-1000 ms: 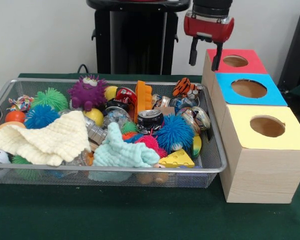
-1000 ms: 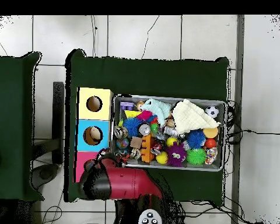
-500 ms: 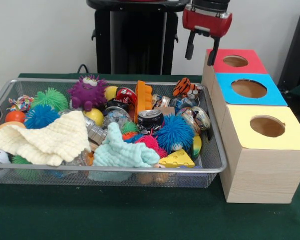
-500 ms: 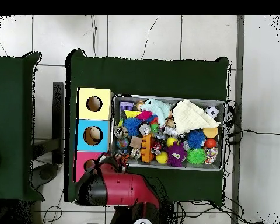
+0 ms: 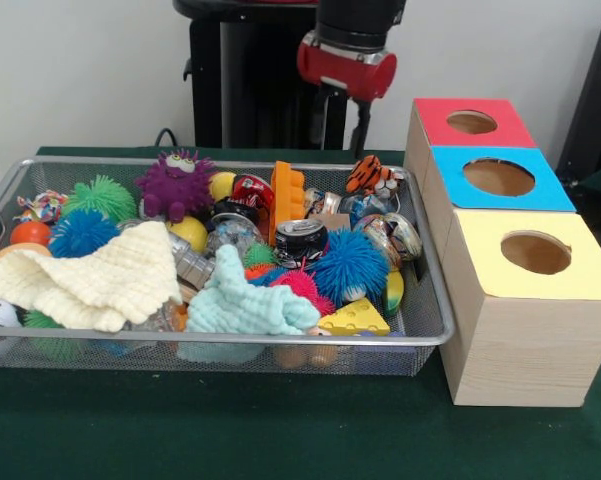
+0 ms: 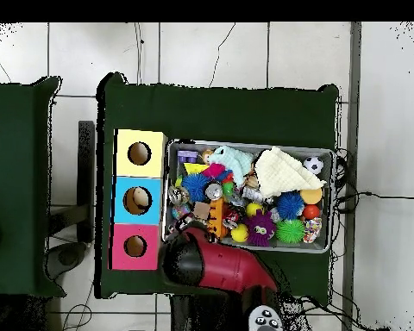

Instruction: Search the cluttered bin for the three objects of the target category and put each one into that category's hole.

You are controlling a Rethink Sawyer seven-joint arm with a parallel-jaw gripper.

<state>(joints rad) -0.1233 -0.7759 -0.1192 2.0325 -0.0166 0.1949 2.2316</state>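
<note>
- Green cloth covers the counter point(image 5: 280, 440); tiled floor surrounds it.
- Wire bin point(image 5: 432, 330) of toys sits beside three boxes point(image 5: 525, 300) with holes.
- Gripper point(image 5: 342, 118) hangs over the bin's far edge, empty; finger state unclear.

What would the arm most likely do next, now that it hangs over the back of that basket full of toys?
Probably move further over the bin and down toward the pile. The gripper hangs above the bin's far edge, holding nothing, near the tiger toy and the orange block. All three box holes, red, blue and yellow, wait beside the bin. Which toy it wants cannot be told.
</note>
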